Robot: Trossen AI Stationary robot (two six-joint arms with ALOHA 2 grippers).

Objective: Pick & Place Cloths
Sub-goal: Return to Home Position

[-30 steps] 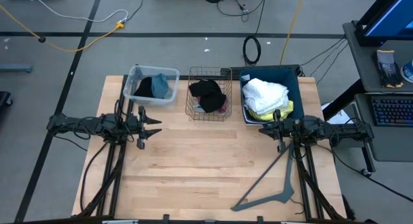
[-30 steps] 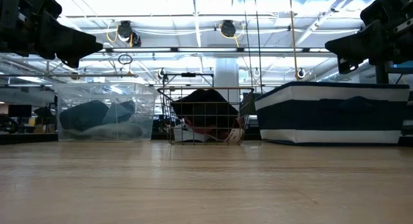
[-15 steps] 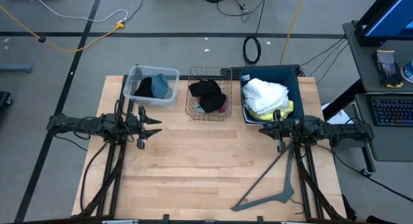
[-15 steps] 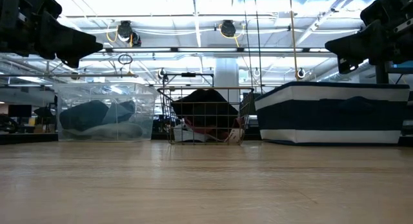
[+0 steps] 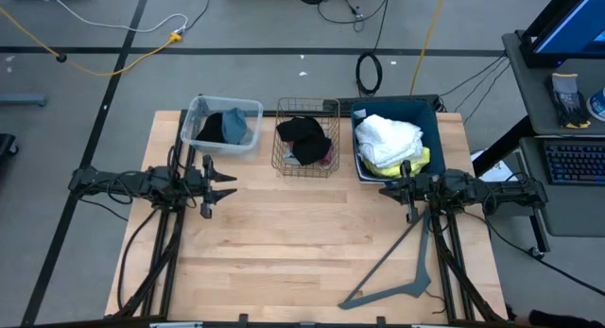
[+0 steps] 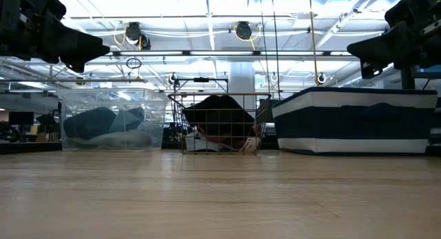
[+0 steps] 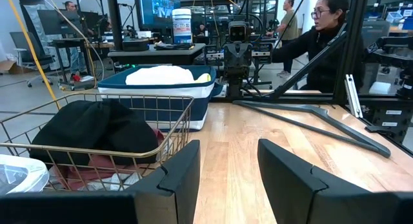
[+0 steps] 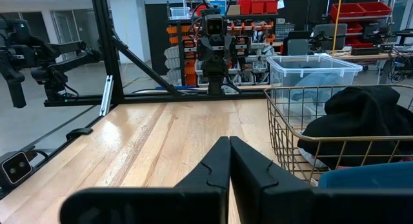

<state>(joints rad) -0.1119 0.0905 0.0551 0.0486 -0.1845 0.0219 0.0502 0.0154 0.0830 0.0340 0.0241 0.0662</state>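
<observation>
White and yellow cloths [image 5: 390, 142] lie piled in the dark blue fabric bin [image 5: 434, 129] at the table's far right. Black and maroon cloths [image 5: 304, 141] lie in the wire basket [image 5: 284, 156] at the far middle. Black and blue-grey cloths [image 5: 227, 128] lie in the clear plastic bin [image 5: 197, 115] at the far left. My left gripper [image 5: 223, 186] hovers open above the table's left side, near the clear bin. My right gripper [image 5: 388, 189] hovers shut above the right side, just in front of the blue bin. Neither touches anything.
A dark V-shaped stand [image 5: 402, 262] lies on the table's near right part. The three containers line the far edge. Bare wood [image 5: 302, 233] spreads between the two arms. In the left wrist view a person [image 7: 316, 30] sits beyond the table.
</observation>
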